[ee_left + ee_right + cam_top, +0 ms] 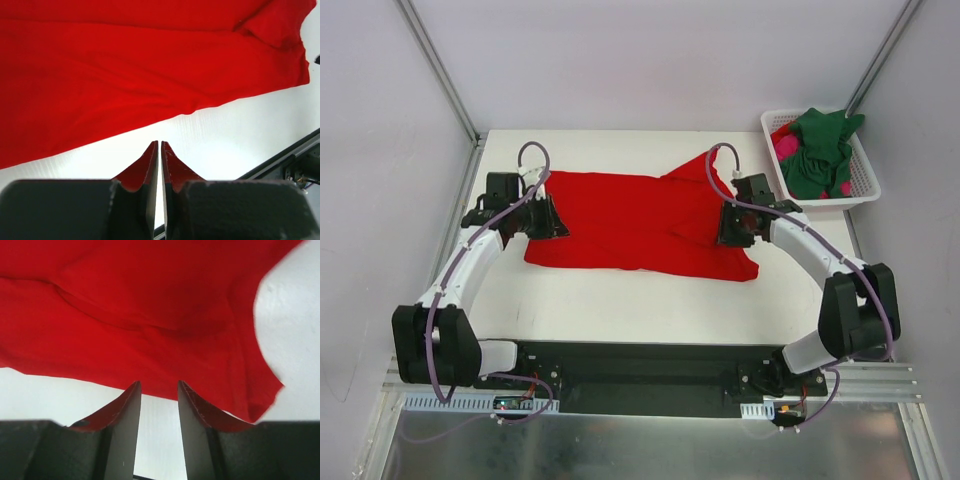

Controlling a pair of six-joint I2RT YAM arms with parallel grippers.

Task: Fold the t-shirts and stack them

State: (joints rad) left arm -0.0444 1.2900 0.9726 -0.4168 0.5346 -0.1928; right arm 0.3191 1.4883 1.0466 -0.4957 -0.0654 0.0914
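A bright red t-shirt (640,225) lies spread and wrinkled across the middle of the white table. My left gripper (548,216) sits at its left edge. In the left wrist view that gripper (160,142) is shut, with only a thin slit and nothing between the fingers, and it hangs over bare table just short of the red cloth (125,65). My right gripper (733,228) is at the shirt's right side. Its jaws (159,383) stand open and hold nothing, with the tips at the hem of the red cloth (150,300). A dark green t-shirt (820,150) and a magenta-pink one (785,148) lie bunched together.
Both bunched shirts fill a white slotted basket (869,178) at the table's back right corner. A black rail (650,365) carrying the arm bases runs along the near edge. Metal frame posts rise at the back corners.
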